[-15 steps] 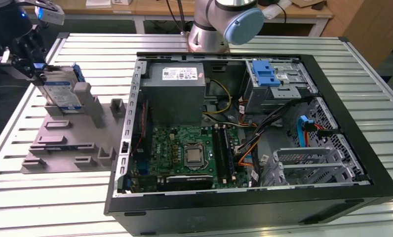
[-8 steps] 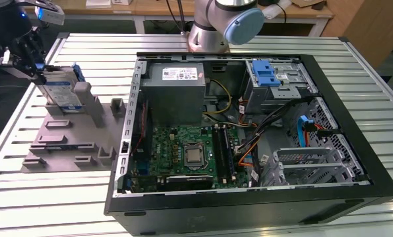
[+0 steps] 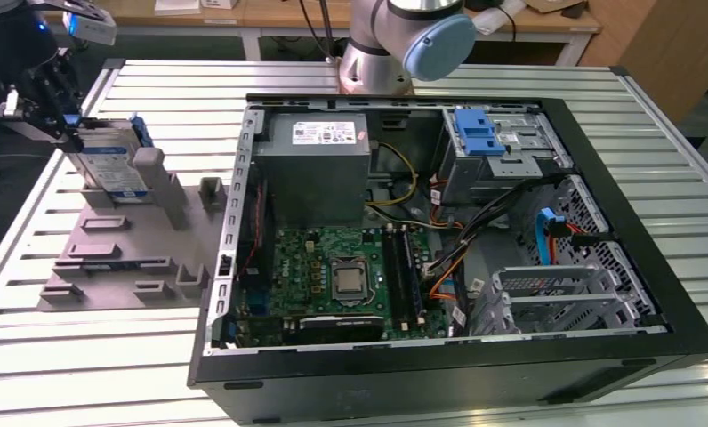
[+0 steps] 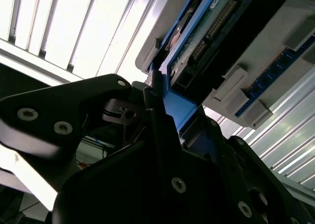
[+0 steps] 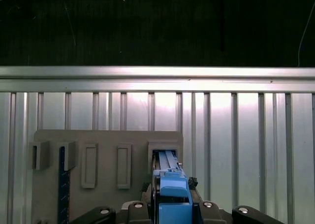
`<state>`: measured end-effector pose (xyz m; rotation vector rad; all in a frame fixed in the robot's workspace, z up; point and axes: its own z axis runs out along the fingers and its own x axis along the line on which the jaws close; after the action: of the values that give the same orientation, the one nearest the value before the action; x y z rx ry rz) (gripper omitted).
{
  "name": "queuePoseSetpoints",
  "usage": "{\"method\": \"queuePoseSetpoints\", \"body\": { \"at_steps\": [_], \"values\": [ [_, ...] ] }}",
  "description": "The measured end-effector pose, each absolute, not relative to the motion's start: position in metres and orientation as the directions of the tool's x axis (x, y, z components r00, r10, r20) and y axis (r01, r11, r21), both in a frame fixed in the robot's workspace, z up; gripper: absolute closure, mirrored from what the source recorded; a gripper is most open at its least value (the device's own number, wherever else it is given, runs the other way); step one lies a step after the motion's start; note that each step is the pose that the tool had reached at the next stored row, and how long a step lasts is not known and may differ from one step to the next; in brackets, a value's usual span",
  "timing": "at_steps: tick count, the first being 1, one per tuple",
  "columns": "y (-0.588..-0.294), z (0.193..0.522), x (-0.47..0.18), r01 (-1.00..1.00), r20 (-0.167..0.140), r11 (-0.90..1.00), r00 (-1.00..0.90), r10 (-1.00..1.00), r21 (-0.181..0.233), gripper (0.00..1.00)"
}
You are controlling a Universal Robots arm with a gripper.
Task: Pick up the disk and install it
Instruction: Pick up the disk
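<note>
The disk point(image 3: 108, 165) stands on edge in a slot of the grey holder plate point(image 3: 116, 258) on the exterior view's left, its white-and-blue label facing out and its blue bracket around it. My gripper point(image 3: 72, 132) has come in from the far-left side and sits at the disk's upper end, shut on the disk. In the first wrist view the blue bracket point(image 5: 173, 192) lies between the gripper's point(image 5: 172, 184) two sides. In the second wrist view a thin black finger point(image 4: 153, 106) presses against the blue bracket point(image 4: 179, 108), with the disk's circuit board point(image 4: 211, 37) beyond.
An open computer case point(image 3: 639, 267) fills the table's middle, with a grey power-supply box point(image 3: 318, 165), motherboard point(image 3: 342, 280) and a blue latch on a metal cage point(image 3: 485, 138). The arm's base point(image 3: 378, 53) stands behind the case. The slatted metal table point(image 3: 93, 356) surrounds everything.
</note>
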<state>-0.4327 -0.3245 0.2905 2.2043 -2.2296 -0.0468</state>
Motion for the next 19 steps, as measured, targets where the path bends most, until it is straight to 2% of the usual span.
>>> {"method": "queuePoseSetpoints", "body": {
  "at_steps": [19],
  "values": [
    [-0.325, 0.307, -0.433, -1.000, -0.016, 0.011, -0.012, -1.000, 0.025, 0.64]
  ]
}}
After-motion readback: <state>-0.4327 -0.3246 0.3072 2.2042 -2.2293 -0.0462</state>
